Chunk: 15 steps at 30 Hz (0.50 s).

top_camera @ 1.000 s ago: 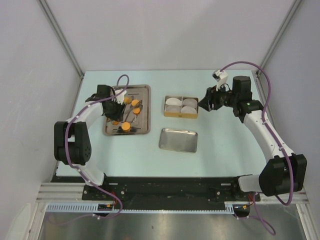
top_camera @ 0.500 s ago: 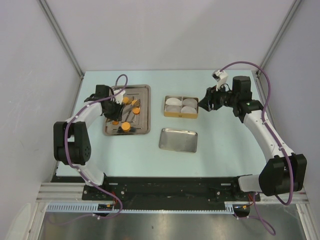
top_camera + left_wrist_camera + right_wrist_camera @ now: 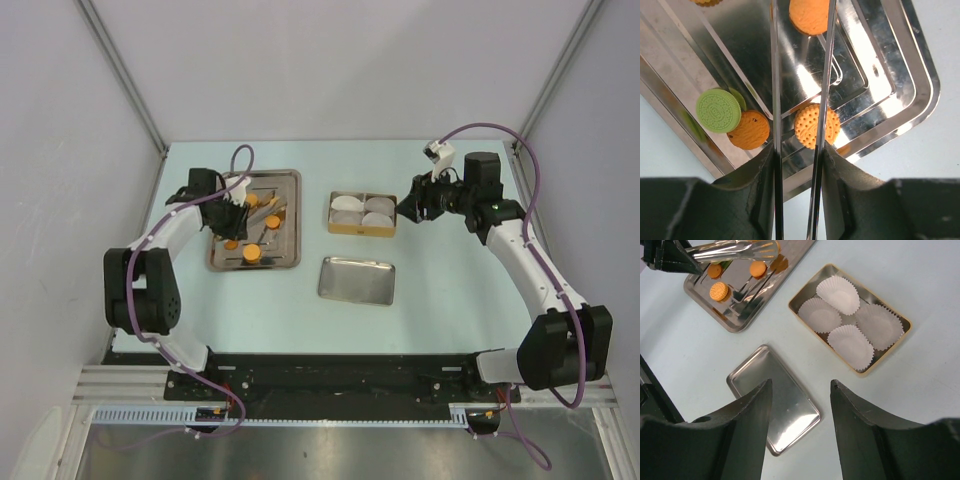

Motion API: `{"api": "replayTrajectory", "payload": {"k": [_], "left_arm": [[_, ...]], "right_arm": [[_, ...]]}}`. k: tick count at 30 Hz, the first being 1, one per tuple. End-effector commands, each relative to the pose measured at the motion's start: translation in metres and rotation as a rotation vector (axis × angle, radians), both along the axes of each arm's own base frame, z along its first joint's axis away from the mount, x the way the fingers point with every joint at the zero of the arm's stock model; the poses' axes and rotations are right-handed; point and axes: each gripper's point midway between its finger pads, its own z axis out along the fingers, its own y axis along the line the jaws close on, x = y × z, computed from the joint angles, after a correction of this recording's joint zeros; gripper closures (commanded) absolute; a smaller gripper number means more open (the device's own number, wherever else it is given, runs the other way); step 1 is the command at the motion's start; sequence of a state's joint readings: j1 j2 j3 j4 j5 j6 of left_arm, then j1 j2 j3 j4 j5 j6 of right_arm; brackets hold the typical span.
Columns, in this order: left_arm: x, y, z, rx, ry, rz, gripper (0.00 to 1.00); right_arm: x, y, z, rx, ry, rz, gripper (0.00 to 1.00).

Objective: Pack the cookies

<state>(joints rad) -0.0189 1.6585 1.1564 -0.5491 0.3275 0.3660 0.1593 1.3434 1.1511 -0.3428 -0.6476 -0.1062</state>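
**Top view**
- Cookies [image 3: 252, 254]: small orange discs scattered on the large steel tray [image 3: 292, 262], on the left part of the table [image 3: 450, 290].
- Left gripper [image 3: 235, 212]: over that tray, among the cookies. Its grip cannot be made out from here.
- Right gripper [image 3: 408, 210]: just beside the right end of the gold tin [image 3: 362, 231].
- Small steel tray [image 3: 356, 280]: on the near side of the tin, apart from it.

**Left wrist view**
- Left gripper [image 3: 798, 170]: fingers clamped on the two arms of the metal tongs [image 3: 826, 75], whose blades run side by side with a narrow gap.
- Green cookie [image 3: 718, 110]: round with an embossed face, by the tray wall, touching a speckled orange one [image 3: 748, 130].
- Dotted orange cookie [image 3: 816, 126]: flat on the tray floor, with rows of dimples. One blade crosses it, but I cannot tell whether it touches.
- Top edge: another orange cookie [image 3: 810, 15], lying behind the right blade.

**Right wrist view**
- Right gripper [image 3: 801, 390]: fingers partly open with nothing between them, beside the gold tin.
- Paper liners [image 3: 837, 294]: four white fluted cups filling the gold tin [image 3: 860, 373].
- Cookies [image 3: 719, 290]: three orange discs on the large steel tray [image 3: 735, 325] at upper left, with the tongs [image 3: 735, 251] above them.
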Motion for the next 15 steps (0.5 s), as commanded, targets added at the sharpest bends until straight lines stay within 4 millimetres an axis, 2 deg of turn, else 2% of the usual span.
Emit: {"api": "replayTrajectory", "payload": {"k": [1, 5, 9, 15], "left_arm": [[0.013, -0.013, 0.045, -0.069, -0.120, -0.042, 0.73], [0.007, -0.037, 0.062, -0.119, -0.153, -0.121, 0.73], [0.001, -0.071, 0.082, -0.126, -0.206, -0.217, 0.73], [0.003, -0.110, 0.105, -0.132, -0.246, -0.298, 0.73]], "right_arm": [[0.002, -0.001, 0.000, -0.006, -0.012, 0.007, 0.46], [0.003, -0.002, -0.001, -0.010, -0.012, 0.004, 0.46], [0.004, -0.003, -0.002, -0.016, -0.012, -0.003, 0.46], [0.005, -0.005, -0.004, -0.022, -0.011, -0.013, 0.46]]}}
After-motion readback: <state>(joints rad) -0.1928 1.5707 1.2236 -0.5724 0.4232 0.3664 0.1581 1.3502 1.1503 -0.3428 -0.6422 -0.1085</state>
